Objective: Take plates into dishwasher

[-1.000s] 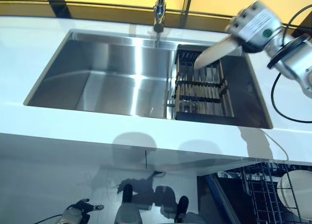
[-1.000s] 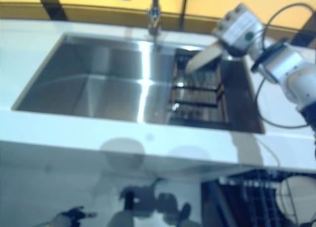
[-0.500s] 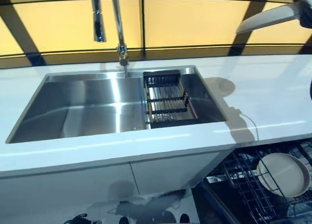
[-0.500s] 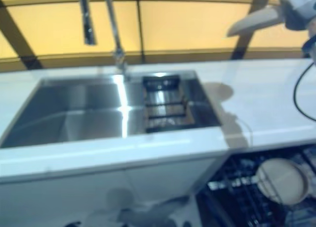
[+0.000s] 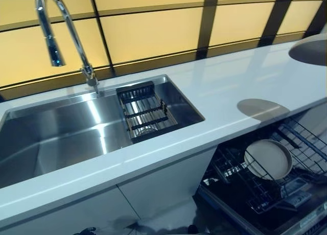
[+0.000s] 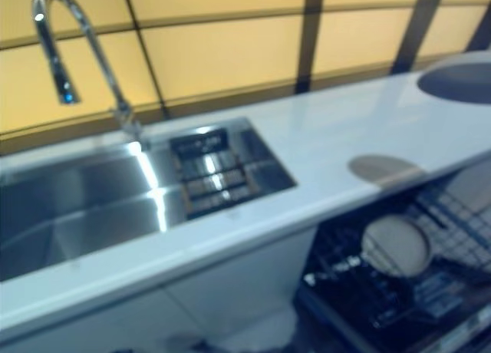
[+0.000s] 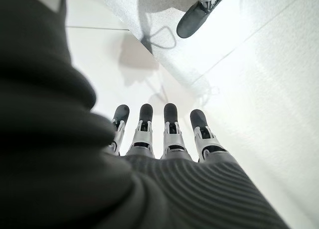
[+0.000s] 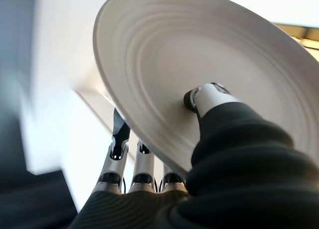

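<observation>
Here the steel sink (image 5: 76, 130) serves as the landmark, sunk into the white countertop (image 5: 225, 92). Below the sink, the left hand (image 7: 164, 134) hangs low over a pale floor; its wrist view shows the fingers (image 7: 171, 124) straight, side by side and holding nothing. At the sink's back rim rises a curved chrome faucet (image 5: 61, 36), with yellow panels (image 5: 153, 33) behind it. In the sink's right end sits a dark drying rack (image 5: 145, 115). Right of the sink, below the countertop edge, the dishwasher (image 5: 265, 186) stands open, its wire rack pulled out, and one pale plate (image 5: 267, 159) stands tilted on edge among the wires. Far right of the sink, high over the countertop, the rim of another plate (image 8: 199, 74) shows at the edge of the head view. In the right wrist view the right hand (image 8: 149, 174) pinches this white plate, thumb (image 8: 207, 97) pressed on its ribbed face and the fingers (image 8: 119, 139) behind it.
</observation>
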Controlling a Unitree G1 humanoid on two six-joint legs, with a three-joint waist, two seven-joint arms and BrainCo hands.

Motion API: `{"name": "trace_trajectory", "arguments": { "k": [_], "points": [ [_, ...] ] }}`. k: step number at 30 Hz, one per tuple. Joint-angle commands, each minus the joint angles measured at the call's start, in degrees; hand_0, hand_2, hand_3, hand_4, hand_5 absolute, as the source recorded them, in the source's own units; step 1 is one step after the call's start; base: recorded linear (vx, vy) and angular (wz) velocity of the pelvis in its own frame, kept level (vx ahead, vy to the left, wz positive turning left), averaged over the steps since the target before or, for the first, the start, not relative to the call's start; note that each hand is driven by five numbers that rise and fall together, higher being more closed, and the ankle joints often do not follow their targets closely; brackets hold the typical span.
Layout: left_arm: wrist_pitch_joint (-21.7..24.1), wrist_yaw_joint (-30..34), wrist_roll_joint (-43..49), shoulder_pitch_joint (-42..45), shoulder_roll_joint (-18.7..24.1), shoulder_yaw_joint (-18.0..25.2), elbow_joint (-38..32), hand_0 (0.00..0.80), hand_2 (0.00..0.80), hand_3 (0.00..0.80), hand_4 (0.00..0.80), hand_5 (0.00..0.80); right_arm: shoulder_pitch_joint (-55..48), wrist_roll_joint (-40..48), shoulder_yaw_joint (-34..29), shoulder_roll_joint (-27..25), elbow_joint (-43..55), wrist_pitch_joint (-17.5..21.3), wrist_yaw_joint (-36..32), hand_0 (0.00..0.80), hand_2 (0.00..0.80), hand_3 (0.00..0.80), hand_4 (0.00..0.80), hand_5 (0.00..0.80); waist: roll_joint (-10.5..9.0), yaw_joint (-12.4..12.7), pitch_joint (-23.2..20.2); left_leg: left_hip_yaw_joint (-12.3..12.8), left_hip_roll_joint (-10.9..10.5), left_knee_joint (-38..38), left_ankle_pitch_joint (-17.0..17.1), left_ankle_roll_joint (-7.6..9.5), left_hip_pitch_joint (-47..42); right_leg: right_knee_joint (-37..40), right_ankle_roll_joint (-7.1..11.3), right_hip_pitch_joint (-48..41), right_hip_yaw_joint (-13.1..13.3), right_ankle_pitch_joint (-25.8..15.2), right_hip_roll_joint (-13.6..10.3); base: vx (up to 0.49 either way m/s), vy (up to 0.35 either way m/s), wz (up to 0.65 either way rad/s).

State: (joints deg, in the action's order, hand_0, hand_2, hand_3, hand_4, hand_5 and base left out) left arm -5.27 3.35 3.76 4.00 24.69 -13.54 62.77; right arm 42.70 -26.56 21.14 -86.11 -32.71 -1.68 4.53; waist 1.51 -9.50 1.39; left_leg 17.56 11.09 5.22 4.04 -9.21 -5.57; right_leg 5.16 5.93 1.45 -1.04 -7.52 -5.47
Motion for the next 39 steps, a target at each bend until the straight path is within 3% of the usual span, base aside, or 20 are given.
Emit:
{"name": "trace_trajectory", "arguments": {
  "k": [1,7,14,25,39],
  "points": [
    [0.6,-0.1,3.1,-3.2,3.4,-1.8,2.1,0.000,0.000,0.000,0.000,0.000,-1.0,4.6,-7.6,-0.9,-1.7,-1.9,-0.5,0.800,0.800,0.800,0.800,0.800,-4.48,-0.9,1.7,0.0,-0.5,-0.2,-4.3,1.97,-4.7,-0.2,4.23,-2.2,1.2,2.4,-1.2,-0.018,-0.006,-0.21],
    [0.1,-0.5,3.0,-4.4,2.8,-2.0,2.1,0.000,0.000,0.000,0.000,0.000,-12.7,11.5,-17.4,1.2,-2.4,-4.2,-5.9,0.800,0.800,0.800,0.800,0.800,-4.57,-2.8,2.5,1.6,-0.6,-0.2,-4.7,2.17,-5.5,-0.2,4.30,-1.2,2.6,1.6,-1.3,-0.016,0.001,-0.18],
    [-1.7,-1.0,3.5,-5.9,2.3,-1.7,2.7,0.000,0.000,0.000,0.000,0.000,-19.3,18.8,-22.9,5.9,-2.3,-7.9,-14.6,0.800,0.800,0.800,0.800,0.800,-4.85,-3.8,3.5,2.6,-0.7,-0.2,-5.1,2.41,-6.0,-0.2,4.20,-0.4,3.0,0.9,-1.4,0.000,-0.008,-0.11],
    [-4.6,-0.6,4.0,-8.1,2.2,-1.4,1.4,0.000,0.000,0.000,0.000,0.000,-19.4,20.6,-21.1,12.8,-0.1,-15.0,-22.6,0.800,0.800,0.800,0.800,0.800,-4.65,-3.6,5.0,2.1,-0.9,-0.2,-4.8,2.52,-5.6,-0.2,3.70,0.2,2.1,0.5,-1.5,0.001,-0.011,-0.02],
    [-6.9,0.1,4.1,-10.0,2.5,-1.4,-0.3,0.000,0.000,0.000,0.000,0.000,-14.9,17.2,-13.6,19.4,-0.7,-18.1,-25.6,0.800,0.800,0.800,0.800,0.800,-4.04,-1.9,6.3,0.7,-1.1,-0.2,-4.3,2.50,-5.1,-0.2,3.45,-0.3,0.6,0.6,-1.9,-0.005,-0.003,0.02]
  ]
}}
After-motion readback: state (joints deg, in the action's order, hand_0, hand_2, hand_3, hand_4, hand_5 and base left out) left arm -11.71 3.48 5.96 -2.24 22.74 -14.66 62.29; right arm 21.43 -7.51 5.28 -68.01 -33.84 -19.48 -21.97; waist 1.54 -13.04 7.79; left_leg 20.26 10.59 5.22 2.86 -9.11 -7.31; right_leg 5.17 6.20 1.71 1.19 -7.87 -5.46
